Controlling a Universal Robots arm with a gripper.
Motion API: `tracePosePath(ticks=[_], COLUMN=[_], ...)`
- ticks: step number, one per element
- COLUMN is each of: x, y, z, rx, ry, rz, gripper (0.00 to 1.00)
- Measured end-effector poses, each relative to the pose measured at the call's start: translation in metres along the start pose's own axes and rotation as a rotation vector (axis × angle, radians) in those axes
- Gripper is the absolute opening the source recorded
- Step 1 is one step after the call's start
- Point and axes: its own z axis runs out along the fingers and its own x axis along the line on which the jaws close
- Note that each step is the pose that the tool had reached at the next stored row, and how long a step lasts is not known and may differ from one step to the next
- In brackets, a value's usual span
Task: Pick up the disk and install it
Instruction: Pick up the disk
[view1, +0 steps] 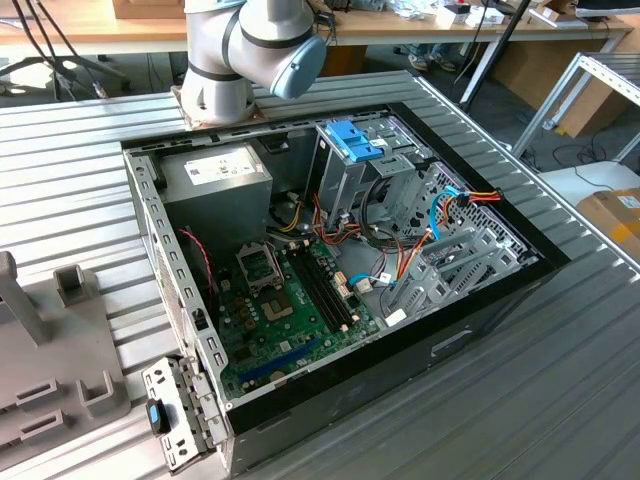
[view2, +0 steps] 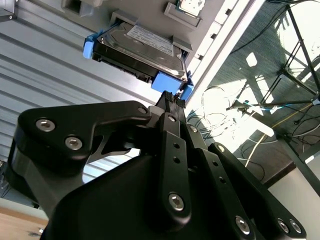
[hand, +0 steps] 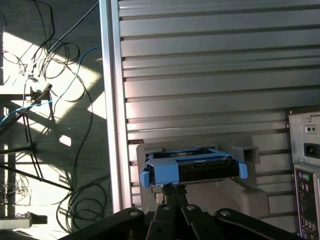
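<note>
Even daylight fills the exterior view, the computer case (view1: 480, 300) dimmer inside; in both wrist views hard sun lays bright patches and crisp shadows on the floor (hand: 55, 80); the table (hand: 200, 75) gleams; the disk (view2: 142, 42) glints; the gripper (view2: 170, 100) is dark.

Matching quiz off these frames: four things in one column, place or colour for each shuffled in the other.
1 disk
2 motherboard
3 gripper
4 bracket

A green, inside the case
B at the disk's blue end
C on the grey holder
D outside the case, at its corner

Pairs: 1-C, 2-A, 3-B, 4-D
</note>
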Motion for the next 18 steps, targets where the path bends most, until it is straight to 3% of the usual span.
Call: tracePosePath(ticks=[11,18], x=[0.0009,0.0008], y=[0.0,-0.0001], z=[-0.0001,0.0], rx=[-0.0001,0.0044], ry=[0.001,0.0077], rz=[-0.018,-0.164], gripper=[0.11,0.11])
